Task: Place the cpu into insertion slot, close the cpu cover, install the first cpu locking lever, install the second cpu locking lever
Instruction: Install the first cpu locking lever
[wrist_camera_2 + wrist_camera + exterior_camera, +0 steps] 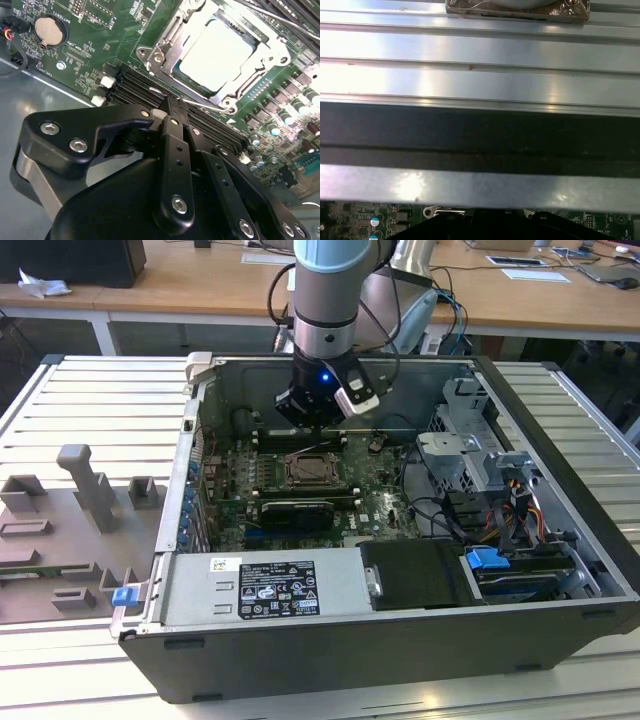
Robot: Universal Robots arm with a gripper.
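In the second wrist view the cpu lies flat in the insertion slot, its pale face showing through the window of the cpu cover, which is down over it. A thin wire locking lever runs along the socket's near edge. My gripper is shut with nothing between its black fingers, and its tip is right at that lever, beside the memory slots. In the exterior view the gripper hangs just behind the insertion slot inside the open computer case.
Long black memory slots and a coin battery flank the socket. A black card, the power supply, a drive cage and cables crowd the case. Grey fixtures stand at the exterior view's left. The case wall is close by.
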